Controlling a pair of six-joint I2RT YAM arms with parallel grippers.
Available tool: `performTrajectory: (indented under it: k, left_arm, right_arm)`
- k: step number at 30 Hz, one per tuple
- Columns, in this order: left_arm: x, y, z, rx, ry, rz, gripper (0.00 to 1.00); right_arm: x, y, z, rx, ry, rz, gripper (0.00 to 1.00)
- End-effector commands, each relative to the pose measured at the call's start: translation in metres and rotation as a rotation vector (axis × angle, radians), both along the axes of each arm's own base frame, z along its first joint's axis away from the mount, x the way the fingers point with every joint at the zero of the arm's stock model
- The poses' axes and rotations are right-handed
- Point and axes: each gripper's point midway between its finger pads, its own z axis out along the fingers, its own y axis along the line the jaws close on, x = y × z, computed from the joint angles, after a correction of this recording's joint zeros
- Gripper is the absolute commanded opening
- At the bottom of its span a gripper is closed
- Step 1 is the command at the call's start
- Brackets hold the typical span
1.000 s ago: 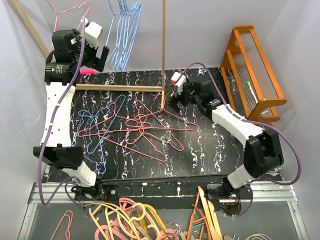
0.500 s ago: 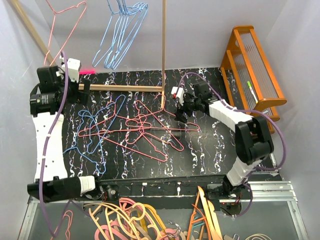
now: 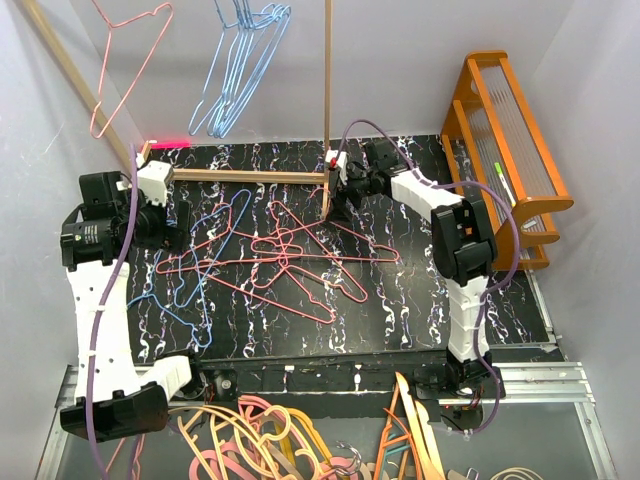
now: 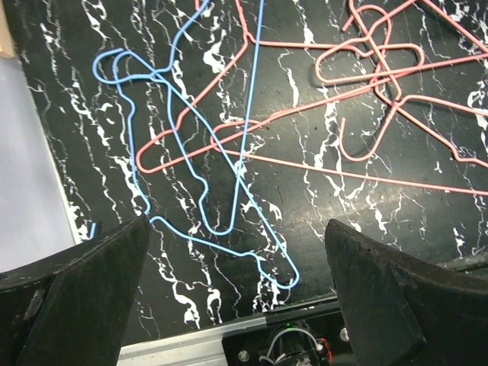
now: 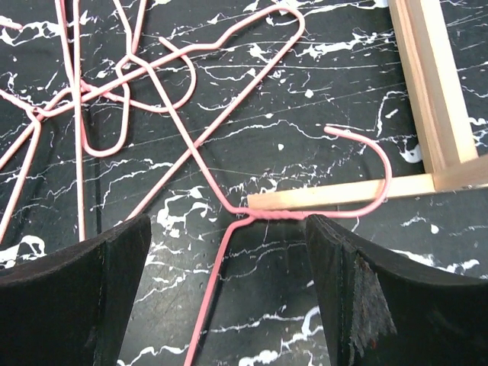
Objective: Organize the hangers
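Right gripper [image 5: 229, 255] is spread open, with the twisted neck of a pink hanger [image 5: 263, 216] right between its fingers and the hook draped over the wooden base [image 5: 335, 194] just past them. Looks like the pick-up step, so next it should pinch that neck. Left gripper [image 4: 236, 252] gapes too, empty, blue hangers [image 4: 191, 171] lying beyond its tips.

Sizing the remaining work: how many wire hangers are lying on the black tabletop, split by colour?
Pink hangers: about 4 (tangled, so it is hard to separate them cleanly)
Blue hangers: 2
Total: about 6
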Motion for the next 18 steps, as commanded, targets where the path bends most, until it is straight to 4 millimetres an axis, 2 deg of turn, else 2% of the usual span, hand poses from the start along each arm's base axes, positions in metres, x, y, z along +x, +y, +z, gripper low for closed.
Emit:
performTrajectory:
  k: [1, 4, 8, 11, 12, 18]
  left_arm:
    - [-0.012, -0.012, -0.008, -0.057, 0.035, -0.035, 0.97]
    - [-0.011, -0.012, -0.012, -0.059, 0.044, -0.039, 0.97]
    - [-0.009, -0.013, -0.015, -0.063, 0.055, -0.050, 0.97]
    - [-0.009, -0.013, -0.017, -0.064, 0.065, -0.054, 0.97]
    - [-0.009, -0.013, -0.017, -0.065, 0.066, -0.056, 0.97]
    - [-0.007, -0.013, -0.020, -0.063, 0.078, -0.062, 0.97]
  right_arm:
    - [0.001, 0.010, 0.006, 0.043, 0.051, 0.052, 0.85]
    - [0.010, 0.010, -0.002, 0.034, 0.047, 0.031, 0.85]
    - [0.047, 0.011, 0.011, 0.096, -0.018, -0.100, 0.87]
    - [0.068, 0.011, 0.020, 0.150, -0.026, -0.186, 0.88]
    - [0.073, 0.012, 0.024, 0.165, -0.025, -0.201, 0.88]
    - [0.089, 0.017, 0.012, 0.174, -0.013, -0.260, 0.88]
